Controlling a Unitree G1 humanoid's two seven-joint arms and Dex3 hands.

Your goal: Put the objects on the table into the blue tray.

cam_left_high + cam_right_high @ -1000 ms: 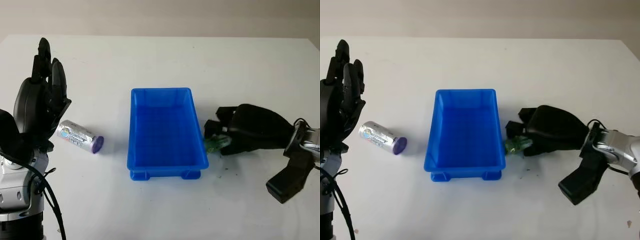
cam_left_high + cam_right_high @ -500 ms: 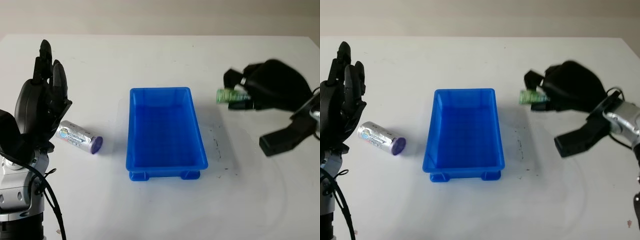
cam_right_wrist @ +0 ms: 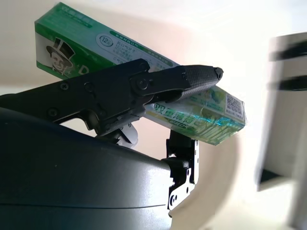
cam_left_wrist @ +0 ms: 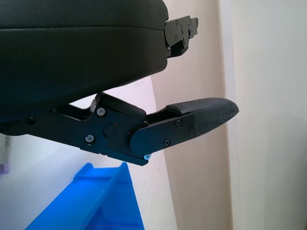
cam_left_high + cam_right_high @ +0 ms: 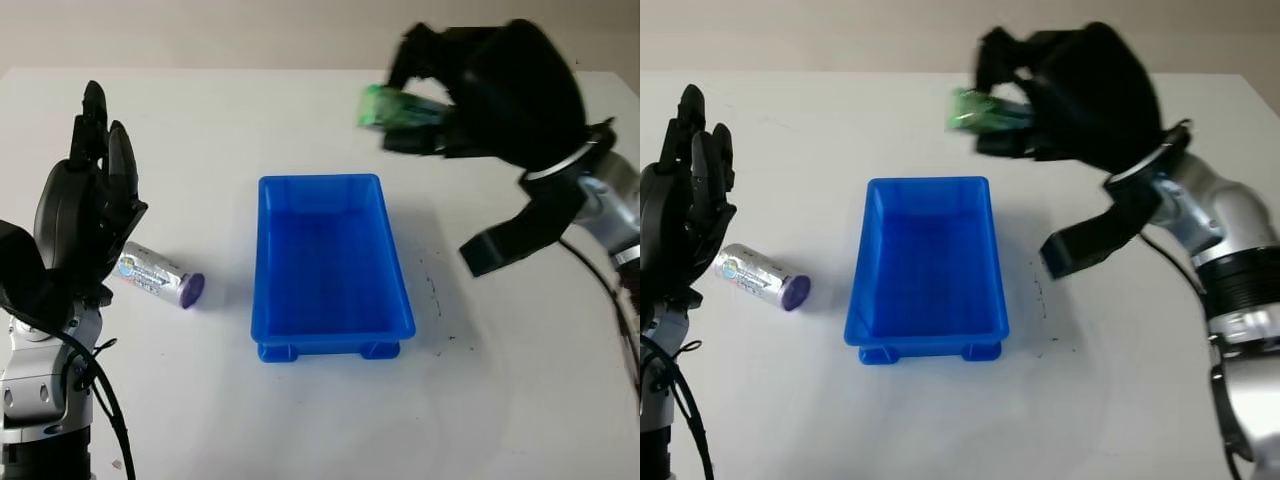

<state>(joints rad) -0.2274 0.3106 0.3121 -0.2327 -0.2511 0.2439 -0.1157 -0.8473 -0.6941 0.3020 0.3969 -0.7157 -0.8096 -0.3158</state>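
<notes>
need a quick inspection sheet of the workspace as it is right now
surface: white table, a few dark specks to the right of the tray
job's things: blue tray at the middle, nothing in it; green box held in the air above and behind the tray's far end; silver can with a purple end lying on its side to the left of the tray
clutter: nothing seen
grippers: right hand shut on the green box, raised over the table; left hand open, held up at the left near the can
cables: black cables along the left arm and by the right forearm
surroundings: beige wall behind the table
</notes>
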